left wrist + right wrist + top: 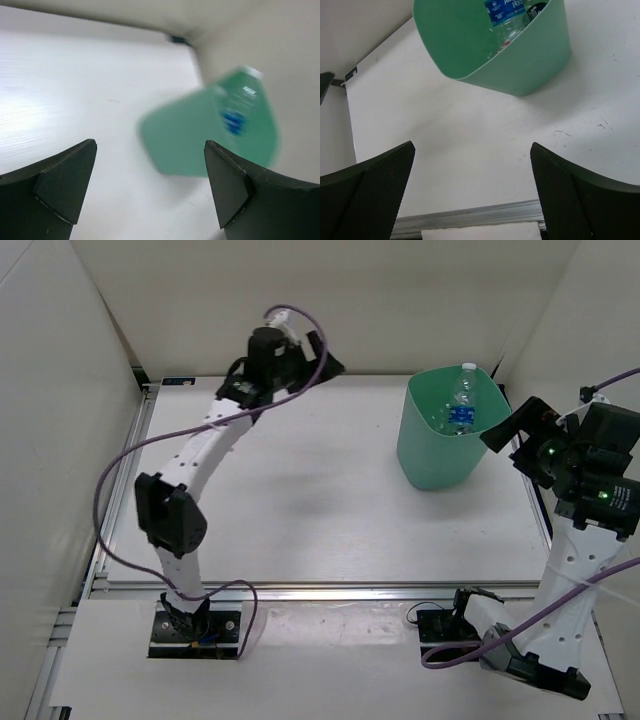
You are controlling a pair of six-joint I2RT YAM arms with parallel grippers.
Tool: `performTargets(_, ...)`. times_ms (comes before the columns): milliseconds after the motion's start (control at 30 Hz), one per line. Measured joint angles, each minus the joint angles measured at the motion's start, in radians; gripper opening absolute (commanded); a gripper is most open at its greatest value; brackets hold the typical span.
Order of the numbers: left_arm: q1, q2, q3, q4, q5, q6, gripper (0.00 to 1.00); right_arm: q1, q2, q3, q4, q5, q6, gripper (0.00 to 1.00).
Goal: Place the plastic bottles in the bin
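Hanging wide open and empty, the right gripper (472,150) is just beside the mint-green bin (432,458), at the far right of the table (300,500). Inside the bin lean a blue-labelled bottle (462,408) and other clear bottles (509,36). Farther back, the left gripper (150,150) is also spread wide, holding nothing.

White arms (205,455) with black joints (170,515), black pincers (150,147), purple cables (108,485).

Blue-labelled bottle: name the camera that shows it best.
Top external: the blue-labelled bottle shows cap to label, leaning in the bin. Right wrist crops it at the label; left wrist shows only a blue blur.
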Motion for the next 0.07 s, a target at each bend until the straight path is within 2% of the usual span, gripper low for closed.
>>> performTargets(67,0.053,-0.094,-0.085,-0.066,-0.124,0.037,1.0,0.0,0.0,0.0,0.001,-0.007,0.001,1.0)
